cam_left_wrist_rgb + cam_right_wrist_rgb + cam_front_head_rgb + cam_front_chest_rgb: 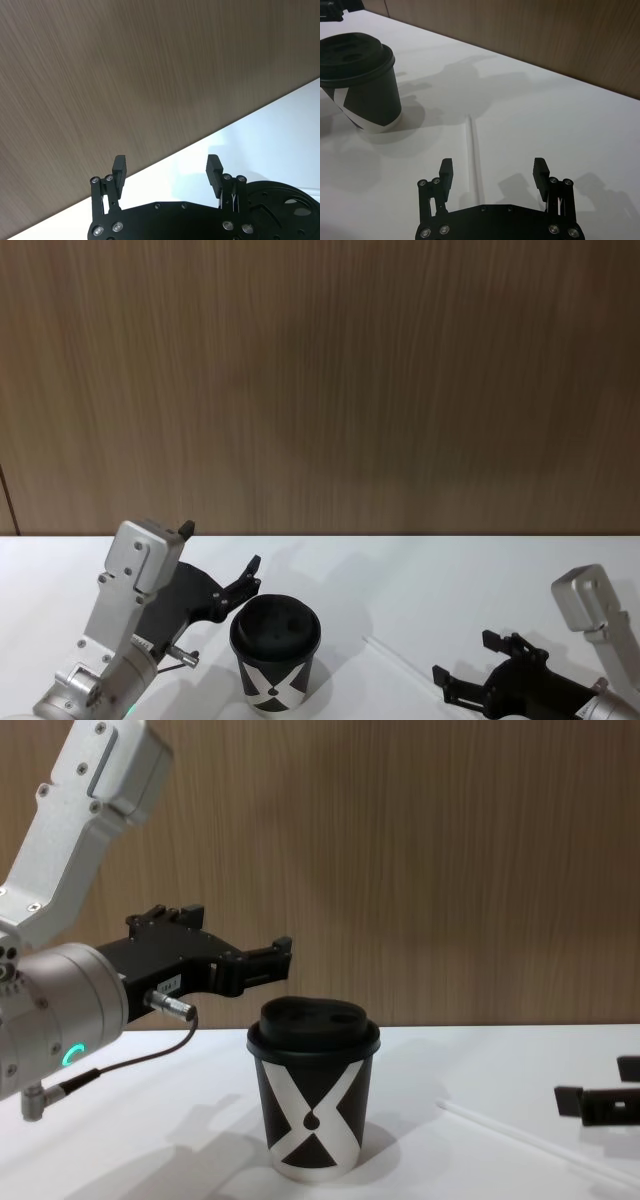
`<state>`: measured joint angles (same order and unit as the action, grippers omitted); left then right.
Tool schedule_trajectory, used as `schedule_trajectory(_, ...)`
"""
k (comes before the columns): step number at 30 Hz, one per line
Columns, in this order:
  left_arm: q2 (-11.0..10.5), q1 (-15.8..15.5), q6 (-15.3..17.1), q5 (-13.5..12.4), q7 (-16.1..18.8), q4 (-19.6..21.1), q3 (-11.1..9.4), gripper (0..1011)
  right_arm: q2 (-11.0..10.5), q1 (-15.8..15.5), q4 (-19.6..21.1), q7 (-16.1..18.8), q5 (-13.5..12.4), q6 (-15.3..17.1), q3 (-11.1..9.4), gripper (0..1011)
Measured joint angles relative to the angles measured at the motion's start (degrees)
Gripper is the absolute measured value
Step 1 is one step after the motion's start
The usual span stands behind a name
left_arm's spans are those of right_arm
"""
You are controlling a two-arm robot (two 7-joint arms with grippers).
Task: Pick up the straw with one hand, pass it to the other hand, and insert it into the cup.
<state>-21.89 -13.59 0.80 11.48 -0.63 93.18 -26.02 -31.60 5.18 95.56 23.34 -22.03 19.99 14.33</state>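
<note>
Pre-grasp stage. Straw (471,155) flat on table (450,580), right of cup (275,640), untouched. Right gripper (493,170) low at straw's near end, fingers spread, empty. Left gripper (218,547) spread, raised far-left of cup. Pickup, handover, insertion pending.

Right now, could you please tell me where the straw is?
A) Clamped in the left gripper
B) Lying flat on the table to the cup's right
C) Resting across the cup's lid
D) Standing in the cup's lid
B: the straw lies flat on the white table, apart from the cup on its right side, just ahead of the open right gripper, which is not gripping it.
</note>
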Motion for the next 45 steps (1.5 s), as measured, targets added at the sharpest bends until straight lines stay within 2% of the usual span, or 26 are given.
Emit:
schedule_trajectory(36, 0.0, 0.0, 0.0, 0.0, 0.0, 0.0, 0.0, 1003, -0.8, 1.2, -3.3, -0.9, 0.0, 2.1, 3.5, 998)
schedule_trajectory(45, 0.0, 0.0, 0.0, 0.0, 0.0, 0.0, 0.0, 1003, -1.0, 1.6, -3.5, -1.2, -0.3, 2.6, 4.0, 798)
